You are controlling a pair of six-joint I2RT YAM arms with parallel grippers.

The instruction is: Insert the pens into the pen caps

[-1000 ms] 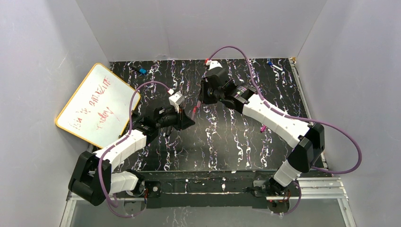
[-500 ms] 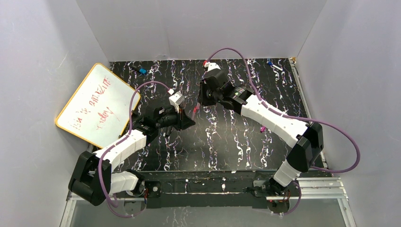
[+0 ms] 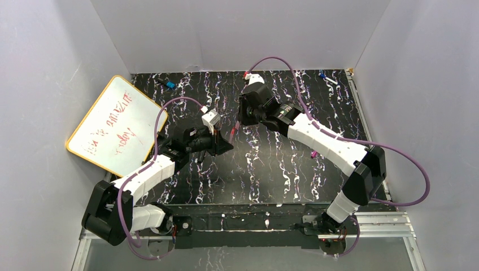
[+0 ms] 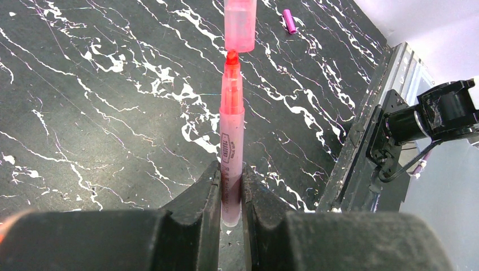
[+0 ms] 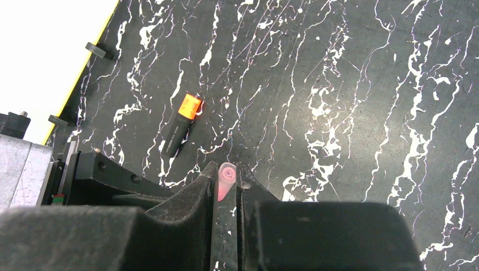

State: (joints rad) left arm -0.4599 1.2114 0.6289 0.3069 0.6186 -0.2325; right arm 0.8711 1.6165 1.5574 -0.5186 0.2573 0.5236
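My left gripper [image 4: 230, 169] is shut on a pink pen [image 4: 231, 124], which points away from the fingers with its red tip bare. My right gripper [image 5: 227, 169] is shut on a pink pen cap [image 5: 225, 180]. In the left wrist view that cap [image 4: 239, 25] hangs just beyond the pen tip, in line with it, with its mouth almost touching the tip. In the top view the two grippers meet mid-table, left [image 3: 226, 141] and right [image 3: 242, 119], with the pen [image 3: 233, 133] between them. A black pen with an orange end [image 5: 181, 125] lies on the table. A magenta cap [image 4: 289, 21] lies apart.
A whiteboard with a yellow frame [image 3: 113, 127] lies at the left on the black marbled table [image 3: 271, 169]. A small blue item [image 3: 170, 84] sits at the back left and a blue-and-white one [image 3: 327, 78] at the back right. The magenta cap also shows in the top view [image 3: 313, 153].
My right gripper with the cap has shifted slightly towards the pen tip. The left arm and its pen have held still.
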